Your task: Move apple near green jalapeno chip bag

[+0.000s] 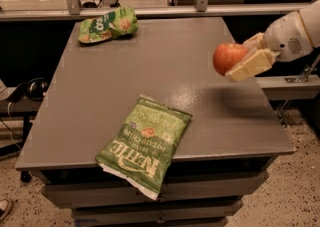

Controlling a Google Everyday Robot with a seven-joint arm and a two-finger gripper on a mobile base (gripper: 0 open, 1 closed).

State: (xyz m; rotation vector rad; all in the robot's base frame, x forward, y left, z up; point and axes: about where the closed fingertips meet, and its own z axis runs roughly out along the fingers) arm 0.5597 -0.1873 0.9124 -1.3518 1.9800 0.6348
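Note:
The red-orange apple point(228, 57) is held in the air above the table's right side, clear of the surface. My gripper point(245, 57) comes in from the right on a white arm and is shut on the apple, its pale fingers point(250, 66) on either side of it. The green jalapeno chip bag point(145, 144), flat with white "KETTLE" lettering, lies at the front of the grey table point(165, 66), its lower end hanging over the front edge. The apple is up and to the right of the bag, well apart from it.
A smaller, rounder green snack bag point(106, 25) lies at the table's back left corner. A metal rail and posts point(200, 1) run behind the table. A shelf edge point(290, 83) sits right of the table, under my arm.

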